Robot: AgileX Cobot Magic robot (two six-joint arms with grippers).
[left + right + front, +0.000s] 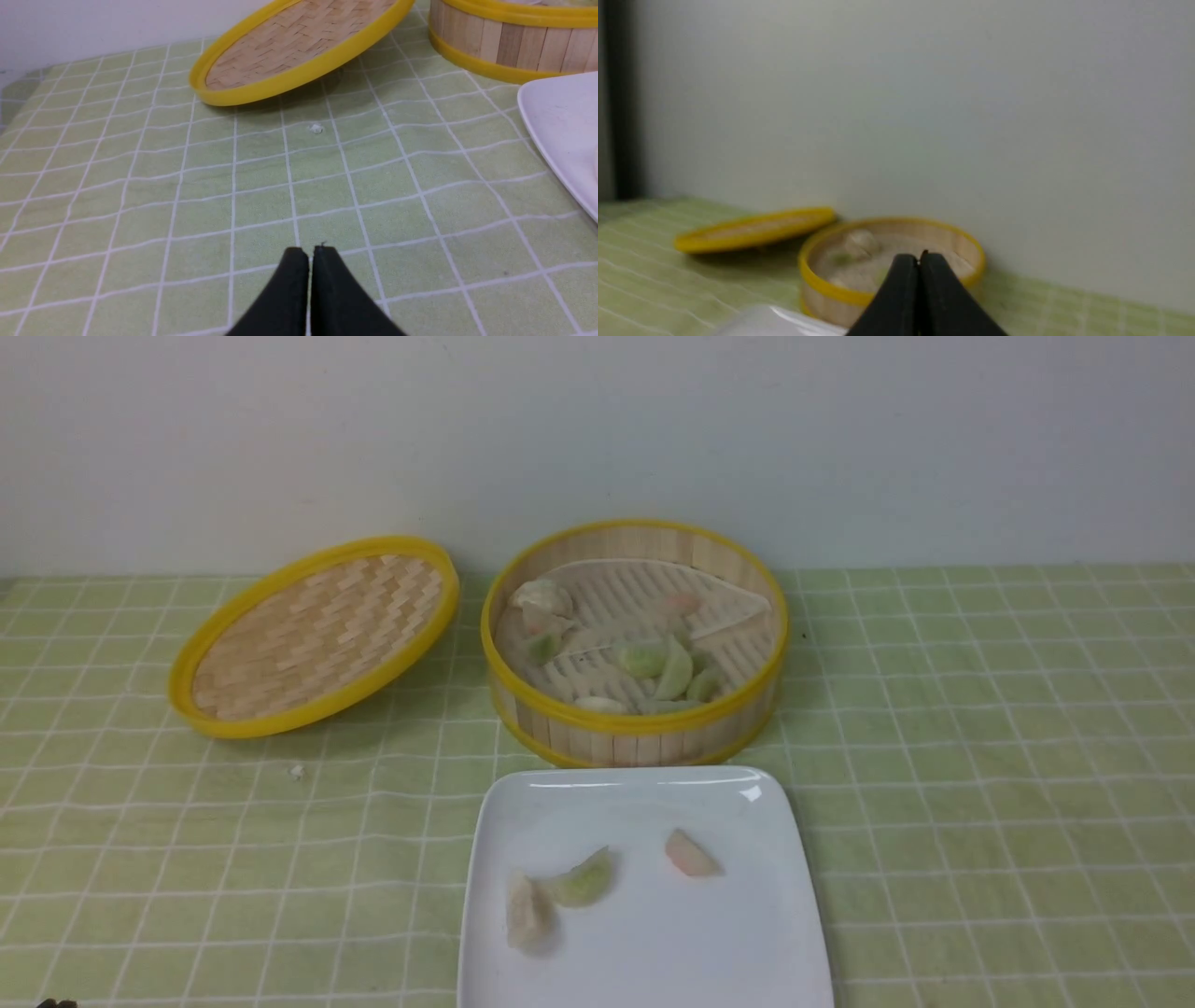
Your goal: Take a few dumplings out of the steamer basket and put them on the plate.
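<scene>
Three dumplings (579,882) lie on the plate (775,933); more sit in the steamer basket (635,723) just behind it. Both arms hang back with jaws closed and empty: the left gripper (310,252) low over the counter (140,186), the plate off to one side ahead, the right gripper (919,257) raised, the basket straight ahead beyond its tips. If another is wanted, I'd open wide and come straight down, pinching gently. The right wrist view is blurred, and the basket's near wall hides some dumplings.

A plain pale grey wall (597,429) rises behind the counter (980,728), which wears a light green cloth gridded with white lines.
</scene>
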